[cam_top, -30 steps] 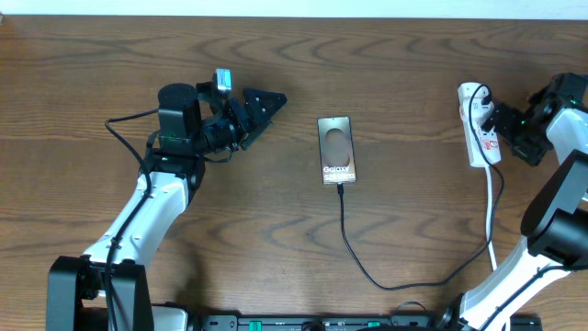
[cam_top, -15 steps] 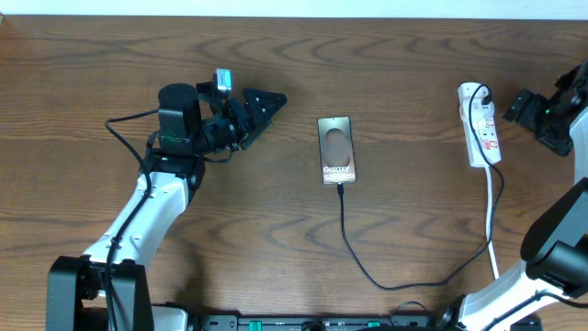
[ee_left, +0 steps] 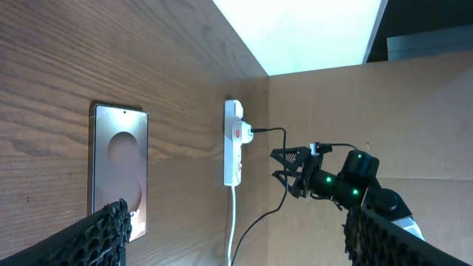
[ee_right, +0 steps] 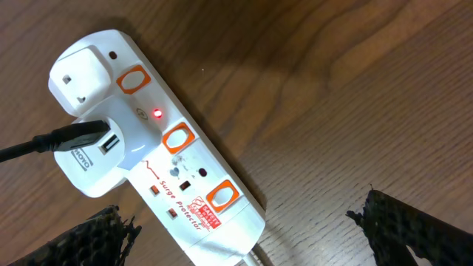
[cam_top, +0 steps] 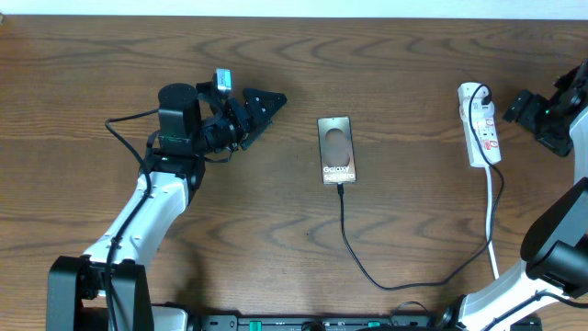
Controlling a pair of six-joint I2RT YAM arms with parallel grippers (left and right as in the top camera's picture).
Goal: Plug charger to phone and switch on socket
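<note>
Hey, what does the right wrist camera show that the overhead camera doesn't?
Only the right wrist view: a small red light glowing on the narrow white power strip and its Surge Protector lettering. Only overhead: the glossy bronze Galaxy phone, with the thin black charger cable meeting its lower edge. Both: that strip, the cable's plugged end, the brown wooden table.

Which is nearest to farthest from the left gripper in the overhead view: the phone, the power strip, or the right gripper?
Measured from the left gripper:
1. phone, mid-table, just to the gripper's right.
2. power strip, far over on the right side.
3. right gripper, just beyond the power strip, near the right edge.
</note>
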